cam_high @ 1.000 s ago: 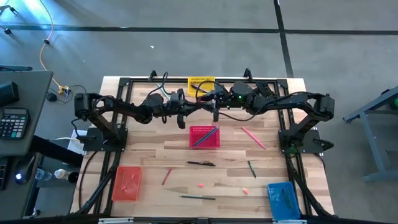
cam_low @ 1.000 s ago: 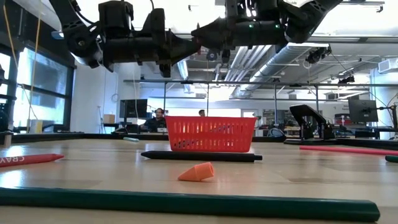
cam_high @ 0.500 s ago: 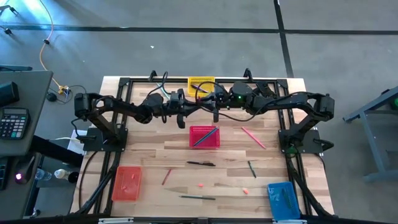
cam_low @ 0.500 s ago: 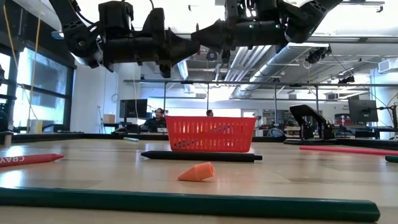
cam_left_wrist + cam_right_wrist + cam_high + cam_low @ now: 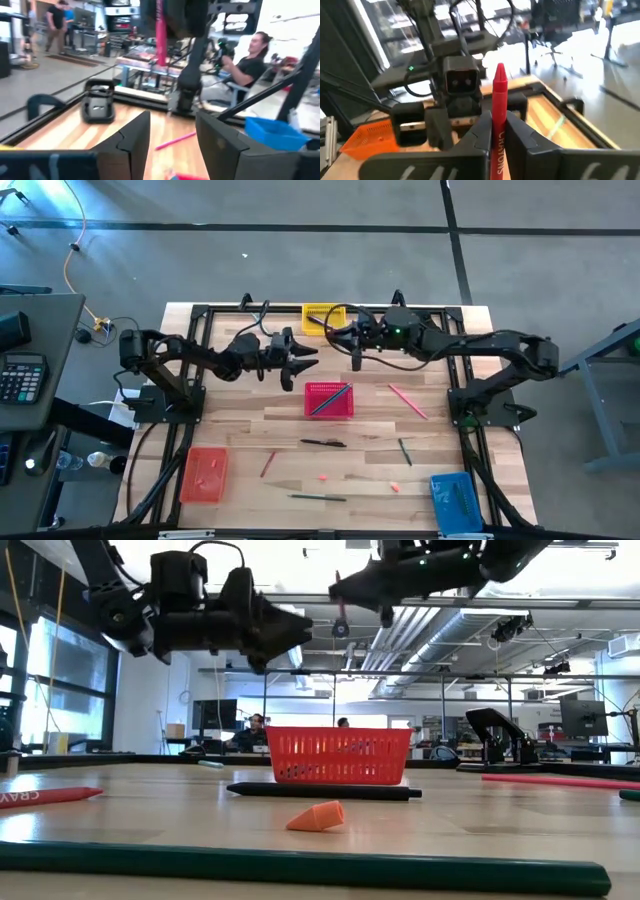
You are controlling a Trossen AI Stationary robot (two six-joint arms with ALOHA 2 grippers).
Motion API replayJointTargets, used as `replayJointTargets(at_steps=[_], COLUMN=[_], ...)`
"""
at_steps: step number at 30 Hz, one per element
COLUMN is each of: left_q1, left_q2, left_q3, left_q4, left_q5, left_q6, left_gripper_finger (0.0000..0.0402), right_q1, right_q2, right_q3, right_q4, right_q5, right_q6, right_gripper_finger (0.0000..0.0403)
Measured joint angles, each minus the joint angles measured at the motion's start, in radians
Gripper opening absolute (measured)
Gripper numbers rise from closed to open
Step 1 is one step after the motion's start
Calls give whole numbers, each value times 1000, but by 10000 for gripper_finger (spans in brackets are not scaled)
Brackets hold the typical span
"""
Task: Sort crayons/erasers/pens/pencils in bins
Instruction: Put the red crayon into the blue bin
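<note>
Right tool [image 5: 332, 335] hovers at upper centre, clamped on an upright red crayon [image 5: 498, 120]; left tool [image 5: 312, 357] gapes unclenched; the crayon's lower end is hidden.

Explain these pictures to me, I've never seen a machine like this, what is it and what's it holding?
It is a robot with two dark arms over a wooden table. One picture looks straight down, one sits at table height, and two come from cameras on the wrists. The right gripper is shut on a red crayon, up near the yellow bin. The left gripper hangs open and empty. Pencils, a pen and small erasers lie loose around the red bin.
</note>
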Motion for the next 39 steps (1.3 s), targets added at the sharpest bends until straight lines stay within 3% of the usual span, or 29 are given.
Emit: replayJointTargets(at_steps=[7, 15, 26, 32, 36, 39], left_q1=[16, 73, 158, 178, 178, 178], left_q2=[0, 0, 0, 0, 0, 0], left_q3=[-53, -57, -57, -59, -59, -62], left_q4=[3, 24, 53, 44, 43, 38], left_q5=[-44, -46, -46, -38, -38, -38], left_q6=[80, 161, 188, 180, 181, 200], left_gripper_finger=[138, 114, 78, 65, 58, 53], right_q1=[115, 345, 715, 859, 951, 1022], right_q2=[-107, -124, -125, -69, 1, 58], right_q3=[0, 0, 11, 213, 372, 424], right_q4=[-351, -664, -868, -1196, -1436, -1539], right_q5=[211, 321, 351, 354, 280, 161], right_q6=[157, 590, 1359, 1626, 1812, 1979], right_gripper_finger=[10, 9, 9, 9, 9, 9])
